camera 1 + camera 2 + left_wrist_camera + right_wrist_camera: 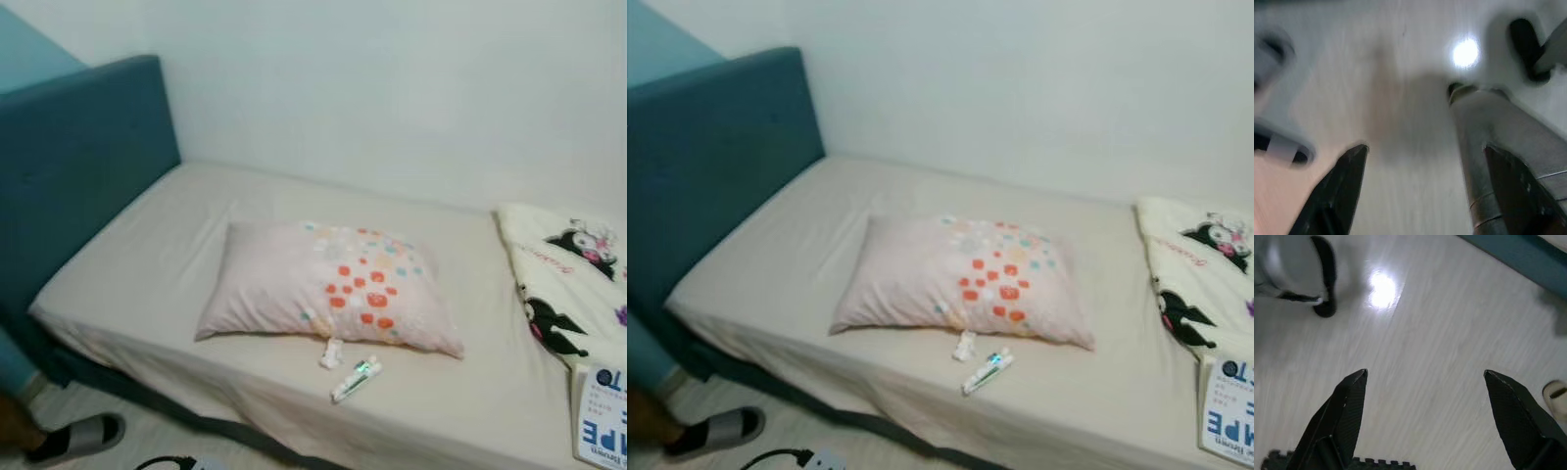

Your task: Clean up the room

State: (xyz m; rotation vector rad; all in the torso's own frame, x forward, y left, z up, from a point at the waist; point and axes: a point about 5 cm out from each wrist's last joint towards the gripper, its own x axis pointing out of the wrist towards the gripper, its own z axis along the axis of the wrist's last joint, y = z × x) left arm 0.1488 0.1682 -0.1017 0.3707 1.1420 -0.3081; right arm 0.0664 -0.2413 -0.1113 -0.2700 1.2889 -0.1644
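While the head views take in the bed (147, 255) with its teal headboard (78, 166), a spotted pillow (333, 289) lies mid-mattress, a cartoon-print blanket (573, 284) to the right, a blue-and-white box (600, 416) reading "PE" at the corner. Just before the pillow sit a crumpled wrapper (332, 353) and a small tube (356, 379). Wrist views show pale floor instead: left gripper (1425, 186) fingers spread, right gripper (1425, 416) fingers spread, both holding nothing.

Both tools (1425, 186) (1425, 416) hang spread apart

Bed (147, 245) with pillow (333, 289), tube (355, 379)
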